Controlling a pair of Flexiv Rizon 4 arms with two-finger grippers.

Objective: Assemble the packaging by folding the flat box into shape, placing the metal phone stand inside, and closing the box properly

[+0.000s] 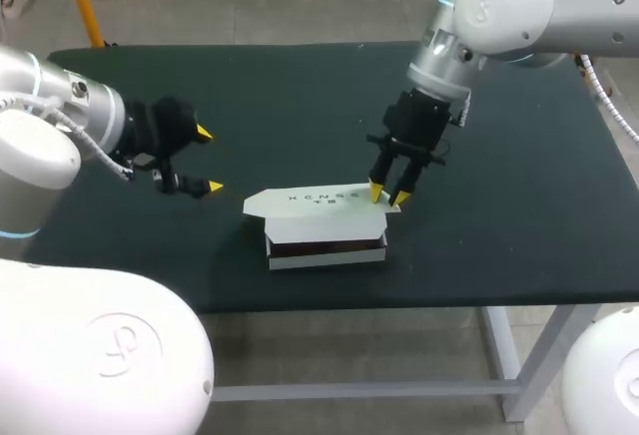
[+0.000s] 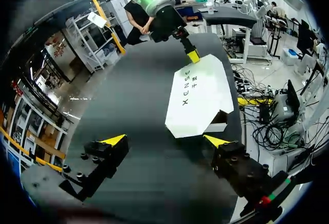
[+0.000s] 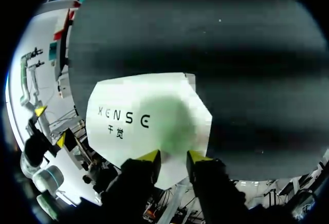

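The white cardboard box (image 1: 324, 217) lies on the dark green table (image 1: 519, 156), formed into shape. Its printed lid is lowered over the tray, but a dark gap is left along the front. Whether the metal phone stand is inside cannot be seen.

The step in hand is judged to be the closing of the lid. It would be done well if the lid were pressed straight down near its right end, so that the side flap is guided inside the tray wall and not crushed over it. The pressure should be kept light and even, since the thin card is likely to buckle or the whole box to slide. The box could be steadied from its left end if it starts to shift.

The right gripper (image 1: 388, 196) is held steeply downward over the box's right end. Its yellow tips are set on or just above the lid there, and its jaws are parted only narrowly with nothing held between them. The left gripper (image 1: 209, 161) is angled downward, clear of the box's left end and pointed toward it, its jaws spread wide and empty.
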